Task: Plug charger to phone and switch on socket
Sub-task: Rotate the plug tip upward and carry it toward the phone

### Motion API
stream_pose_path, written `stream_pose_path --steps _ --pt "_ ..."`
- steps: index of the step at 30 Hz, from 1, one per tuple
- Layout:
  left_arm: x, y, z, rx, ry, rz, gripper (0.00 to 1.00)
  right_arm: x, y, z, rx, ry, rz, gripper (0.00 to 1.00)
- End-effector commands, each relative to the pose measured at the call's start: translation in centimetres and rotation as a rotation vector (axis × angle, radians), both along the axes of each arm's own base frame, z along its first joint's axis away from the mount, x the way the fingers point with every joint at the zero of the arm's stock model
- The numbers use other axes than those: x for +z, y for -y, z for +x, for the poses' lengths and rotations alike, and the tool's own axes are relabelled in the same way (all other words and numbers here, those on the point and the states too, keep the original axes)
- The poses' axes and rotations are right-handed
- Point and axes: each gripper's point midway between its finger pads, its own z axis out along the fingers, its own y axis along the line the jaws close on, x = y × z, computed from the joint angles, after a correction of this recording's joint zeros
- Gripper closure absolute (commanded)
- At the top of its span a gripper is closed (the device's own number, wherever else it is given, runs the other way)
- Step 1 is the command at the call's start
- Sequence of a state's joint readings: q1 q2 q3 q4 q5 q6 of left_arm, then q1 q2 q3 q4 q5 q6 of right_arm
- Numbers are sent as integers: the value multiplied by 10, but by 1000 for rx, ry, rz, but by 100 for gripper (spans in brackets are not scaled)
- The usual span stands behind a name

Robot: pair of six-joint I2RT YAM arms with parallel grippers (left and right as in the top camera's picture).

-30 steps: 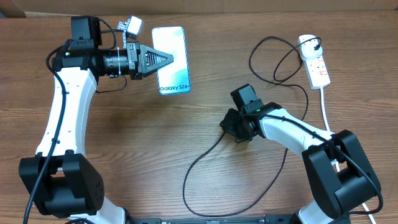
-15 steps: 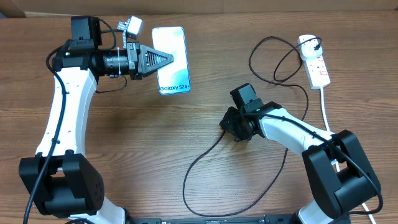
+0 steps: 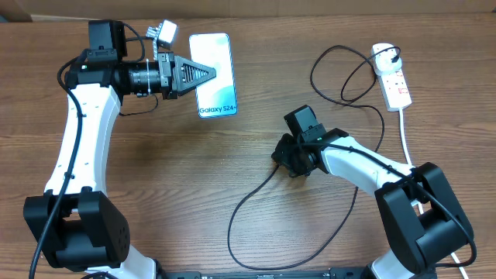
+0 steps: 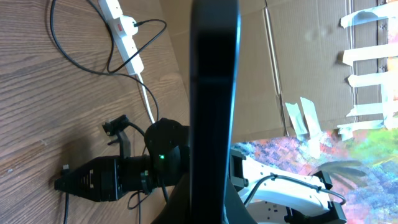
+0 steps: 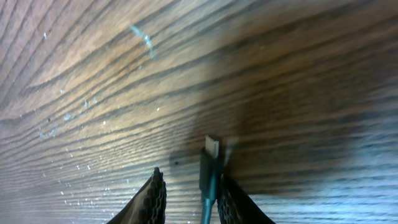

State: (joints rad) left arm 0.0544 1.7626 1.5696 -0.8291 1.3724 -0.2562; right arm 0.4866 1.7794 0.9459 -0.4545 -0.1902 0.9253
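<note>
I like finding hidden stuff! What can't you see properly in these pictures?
- Right wrist: whether the right gripper pinches the thin black charger cable; the bottom edge cuts off its fingers.
- Overhead: that gripper's fingertips, hidden under its own wrist.
- Left wrist: the blue screen of the slim black-edged phone, held edge-on in the left gripper.
- Overhead: whether the white power strip is switched on; too small.

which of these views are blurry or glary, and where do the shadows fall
Overhead view: sharp, evenly lit, the phone screen bright yet readable. Left wrist view: the phone's edge is a dark soft bar up the middle, the socket behind it clearer. Right wrist view: pale glare on the table, shadow around the charger tip, fingers blurred.
</note>
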Motion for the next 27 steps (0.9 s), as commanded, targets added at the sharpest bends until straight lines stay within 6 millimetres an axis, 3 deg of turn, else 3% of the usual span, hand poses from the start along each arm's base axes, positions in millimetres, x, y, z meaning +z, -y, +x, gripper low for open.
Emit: stream_pose_path --steps 1,16,23,27 --pt "6 -2 -2 -7 5 -25 96 -17 8 -13 -15 -44 -44 74" --pt "6 -2 -2 -7 5 -25 96 -21 8 -12 -18 -44 -42 96" --pt "6 -2 -2 -7 4 -25 96 -15 -3 -9 39 -27 20 96" --pt "7 -2 -2 -8 5 -26 96 0 -15 -2 121 17 84 96"
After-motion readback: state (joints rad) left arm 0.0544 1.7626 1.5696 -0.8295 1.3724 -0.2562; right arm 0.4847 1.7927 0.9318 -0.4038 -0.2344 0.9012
